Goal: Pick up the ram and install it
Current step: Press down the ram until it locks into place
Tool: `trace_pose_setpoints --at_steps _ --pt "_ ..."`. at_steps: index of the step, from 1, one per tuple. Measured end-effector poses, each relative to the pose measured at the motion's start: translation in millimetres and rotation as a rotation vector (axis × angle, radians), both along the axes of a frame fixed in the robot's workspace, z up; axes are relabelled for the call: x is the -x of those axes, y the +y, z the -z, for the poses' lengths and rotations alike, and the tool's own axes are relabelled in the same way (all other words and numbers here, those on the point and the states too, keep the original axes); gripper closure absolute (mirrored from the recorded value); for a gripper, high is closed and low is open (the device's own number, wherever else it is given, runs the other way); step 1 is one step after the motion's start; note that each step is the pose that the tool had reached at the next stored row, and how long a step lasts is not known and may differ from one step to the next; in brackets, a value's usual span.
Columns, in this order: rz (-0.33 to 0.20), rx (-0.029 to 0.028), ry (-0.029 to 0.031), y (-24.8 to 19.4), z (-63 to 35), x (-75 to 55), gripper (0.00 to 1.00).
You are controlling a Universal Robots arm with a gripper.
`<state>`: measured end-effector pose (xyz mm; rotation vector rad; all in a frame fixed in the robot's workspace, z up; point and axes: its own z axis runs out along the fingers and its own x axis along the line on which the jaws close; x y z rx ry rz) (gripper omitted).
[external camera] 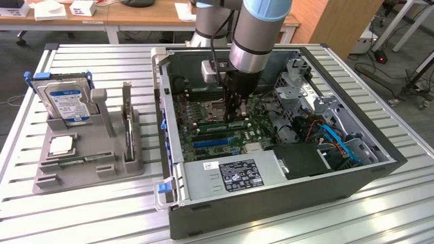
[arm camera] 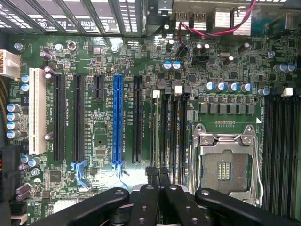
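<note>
Broadly, a ribbed aluminium tabletop of long parallel slats carries everything, and behind it stand wooden desks and a grey floor with cables at the exterior view's right.

An open black and grey metal computer case lies on its side. Inside it are a green motherboard, a boxy grey power supply with a white label, and blue and red cables tangled near the drive cage.

The grey-sleeved robot arm reaches down into the case, and its black pincer hangs shut just above the board, its blunt fingers pressed together with nothing visibly between them. From the wrist, a long blue expansion slot, black slots beside it and a shiny steel processor socket, open and empty, lie close under it. The arm's upper part is cut off by the frame.

Well apart, at the exterior view's left, a matte grey moulded holder props up a silver hard drive with a blue label and a thin card standing on edge, whose face is hard to make out. A small square silver processor chip lies flat in it.

The long narrow green ram stick sits in the holder's front groove, mostly sunk in.
</note>
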<state>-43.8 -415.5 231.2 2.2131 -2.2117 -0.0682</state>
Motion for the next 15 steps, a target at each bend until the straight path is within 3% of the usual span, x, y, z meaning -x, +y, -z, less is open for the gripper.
trace_pose_setpoints --at_steps 15 --pt "0.000 0.0001 0.0001 0.0 4.3 0.0 0.91"
